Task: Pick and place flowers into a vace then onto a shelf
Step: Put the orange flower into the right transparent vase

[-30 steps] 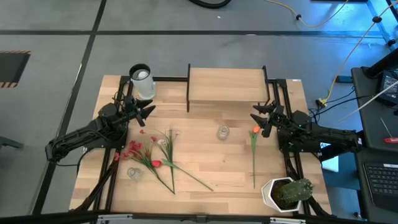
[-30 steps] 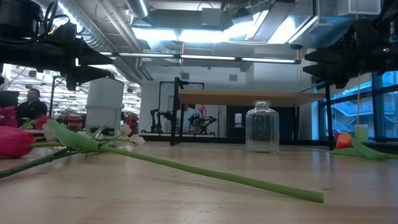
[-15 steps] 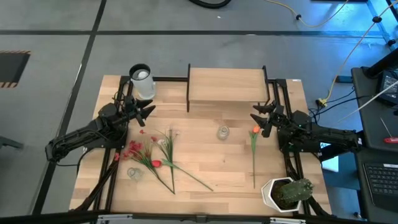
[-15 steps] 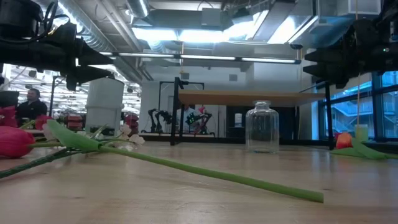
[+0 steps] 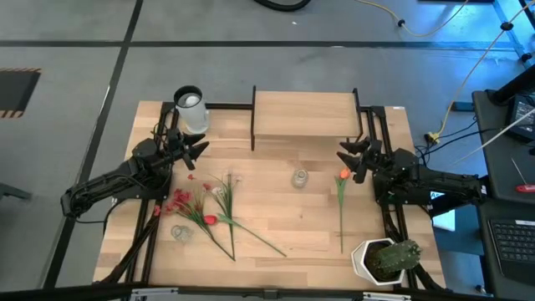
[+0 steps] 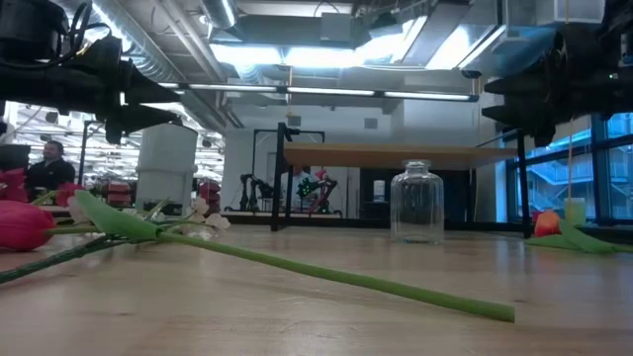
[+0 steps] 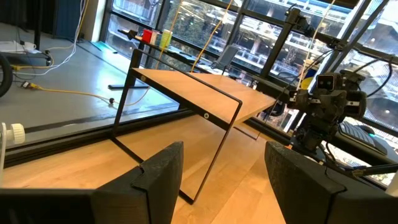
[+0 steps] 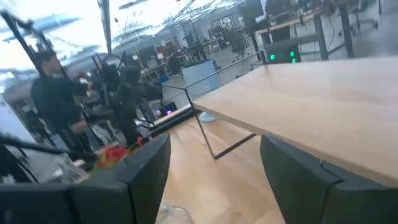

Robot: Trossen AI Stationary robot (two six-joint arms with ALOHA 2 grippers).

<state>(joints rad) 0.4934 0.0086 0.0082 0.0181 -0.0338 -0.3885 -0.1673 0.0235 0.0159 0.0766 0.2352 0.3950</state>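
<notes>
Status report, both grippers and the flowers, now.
Left gripper open, empty, above table near flowers. Right gripper open, empty, beside orange tulip. Glass vase empty mid-table; shelf bare. Nothing obstructing.

1. A wooden table (image 5: 284,230) is seen on a grey floor (image 5: 251,67).
2. A green cactus in a white pot (image 5: 384,259) is placed at the table's front right corner.
3. A white cylinder (image 5: 191,109) is stood at the back left.
4. A small clear object (image 5: 180,232) is seen near the front left.
5. A yellow cable (image 5: 468,71) is run across the floor.
6. A keyboard (image 5: 512,241) is visible at the right edge.
7. A person (image 6: 49,163) is seen in the background.
</notes>
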